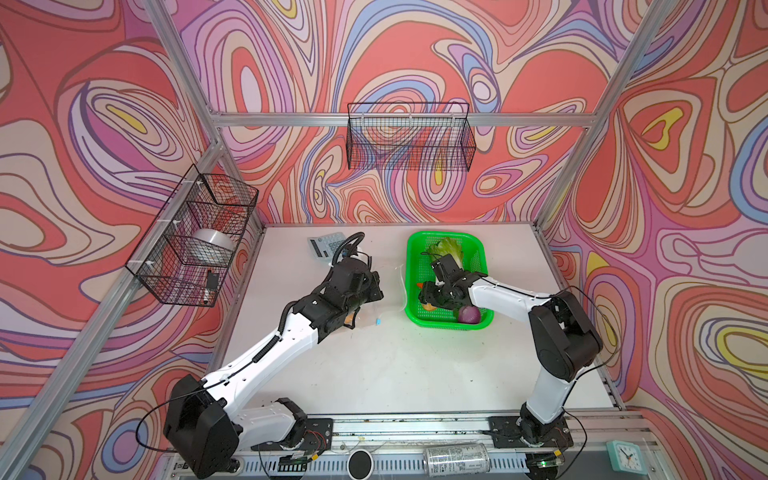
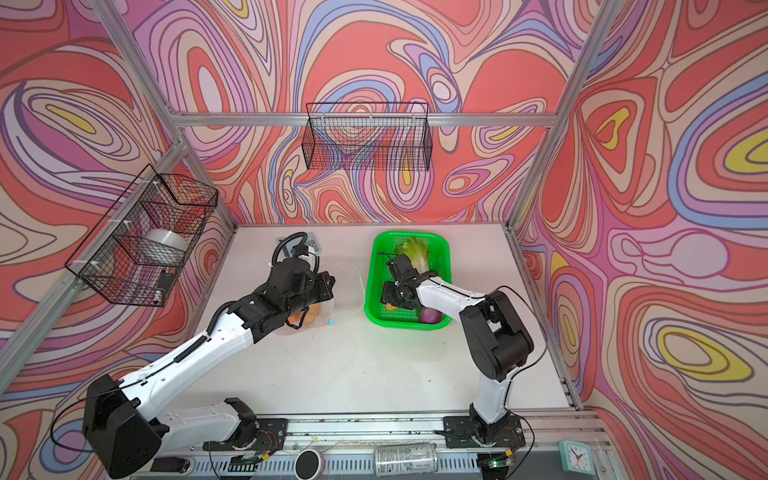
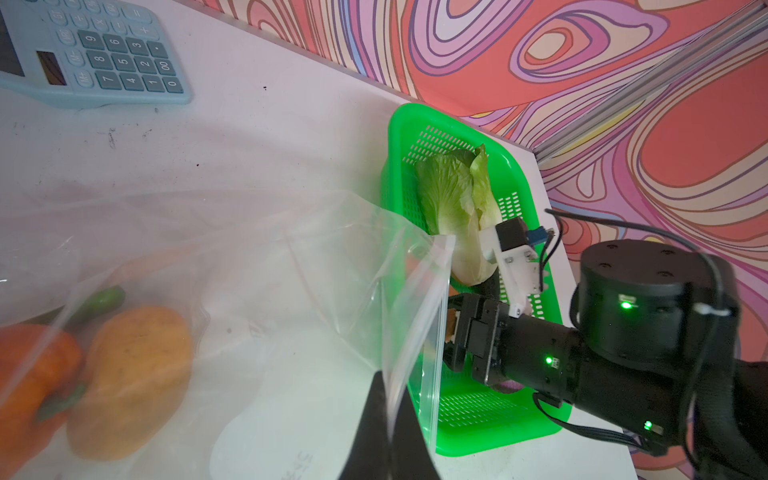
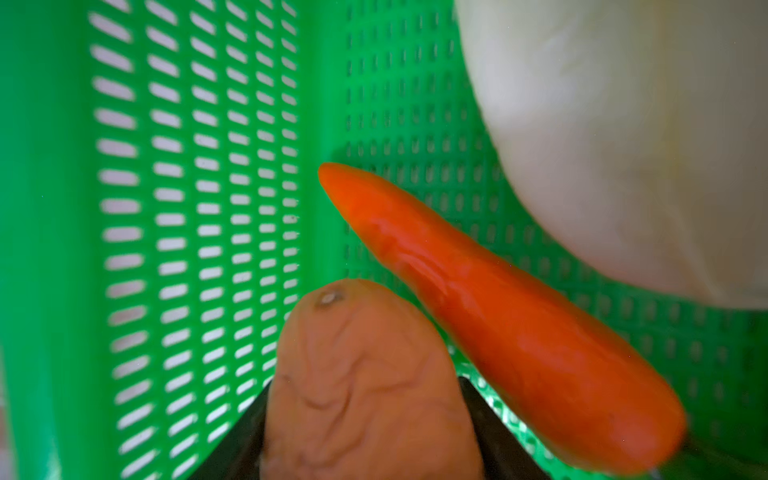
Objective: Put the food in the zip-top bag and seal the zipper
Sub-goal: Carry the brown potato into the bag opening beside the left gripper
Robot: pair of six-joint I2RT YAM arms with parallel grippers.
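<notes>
Down in the basket, the right fingers flank a potato, perhaps touching it; close squarely and lift clear of the carrot. Meanwhile the left fingers pinch the bag edge.

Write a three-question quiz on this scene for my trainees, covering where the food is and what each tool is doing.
1. True or false: the purple onion is inside the zip-top bag.
2. Which food lies between the fingers of the right tool? A carrot, B potato, C cabbage.
3. What is the left tool shut on?
Key: 1 false, it lies in the green basket; 2 B; 3 the zip-top bag, at its edge.
</notes>
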